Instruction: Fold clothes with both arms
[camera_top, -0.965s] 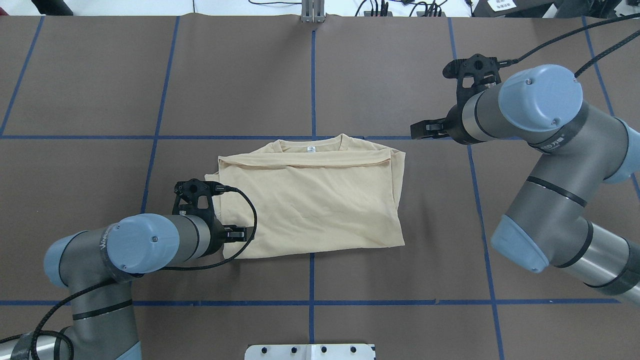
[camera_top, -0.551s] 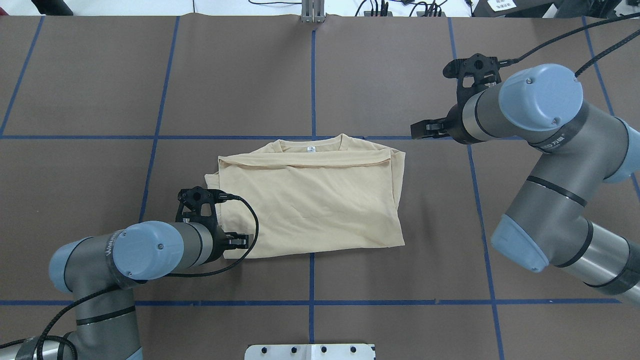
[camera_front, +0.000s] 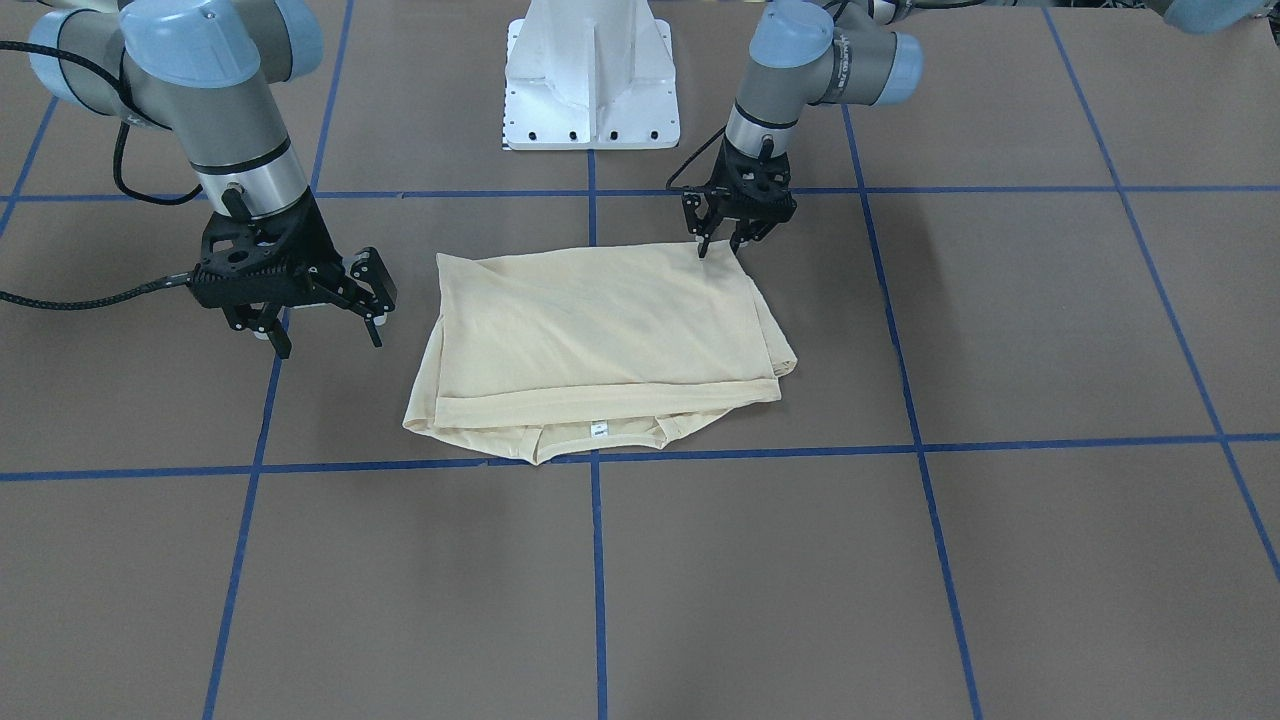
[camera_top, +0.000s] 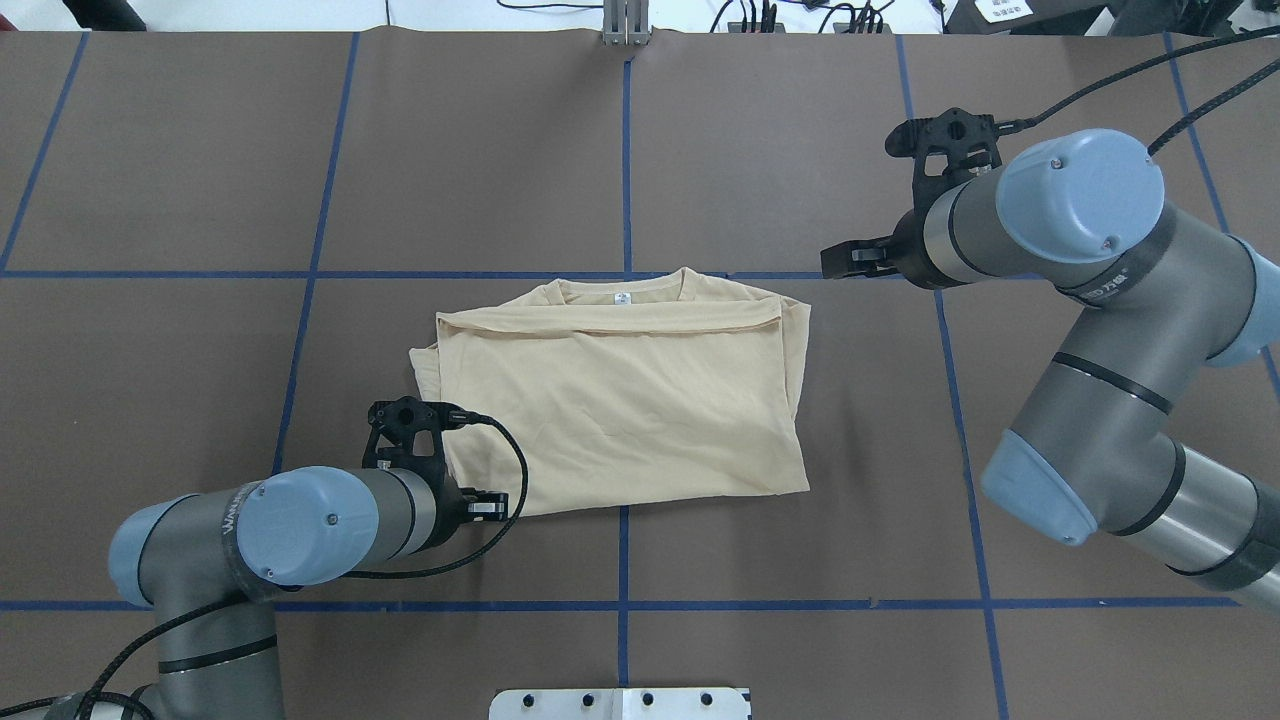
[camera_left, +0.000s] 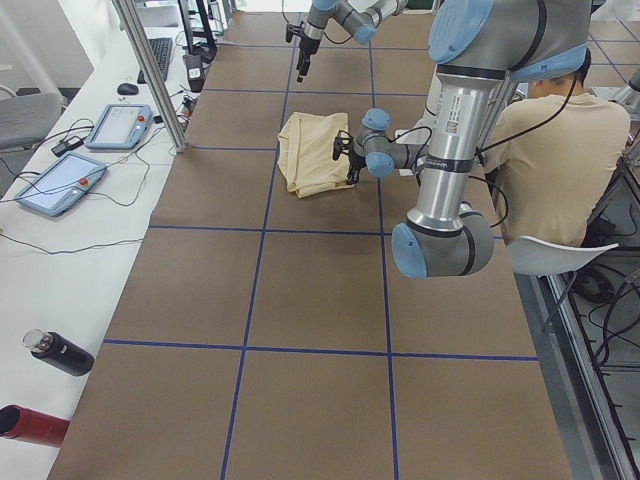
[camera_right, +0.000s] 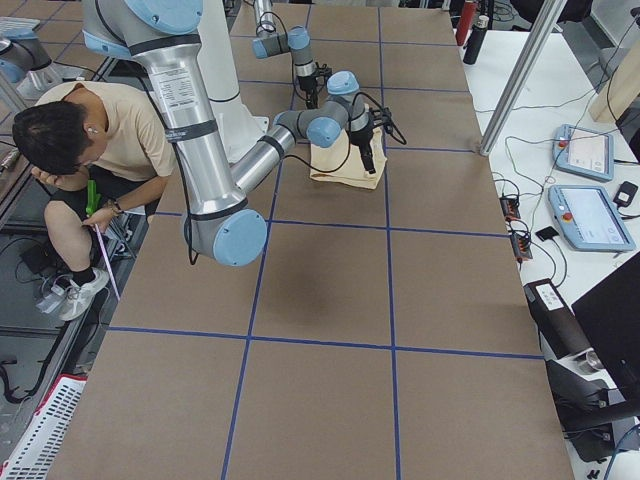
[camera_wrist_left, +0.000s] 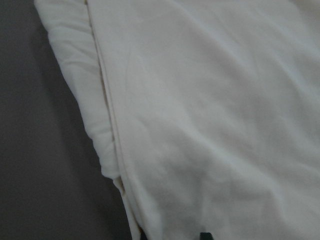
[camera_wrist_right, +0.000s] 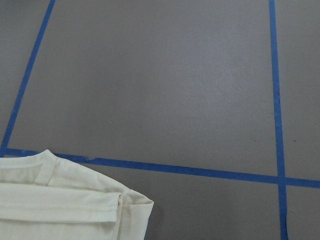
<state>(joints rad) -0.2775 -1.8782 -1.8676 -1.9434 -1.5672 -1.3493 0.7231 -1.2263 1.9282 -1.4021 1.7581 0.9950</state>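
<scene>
We see the shirt (camera_top: 620, 400) folded into a rectangle at the middle of the table (camera_top: 480, 150), its collar on the far side. The left gripper (camera_front: 721, 246) sits at its near left corner with the jaws slightly apart. Whether they pinch cloth we cannot tell. The right gripper (camera_front: 330, 343) hangs wide open and empty just off the far right corner.

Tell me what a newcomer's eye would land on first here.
A pale cream T-shirt, folded into a rectangle with its white neck label at the far edge, lies in the middle of the brown table. The left gripper sits low at its near left corner; the right gripper hangs open above bare table just off the far right corner.
</scene>
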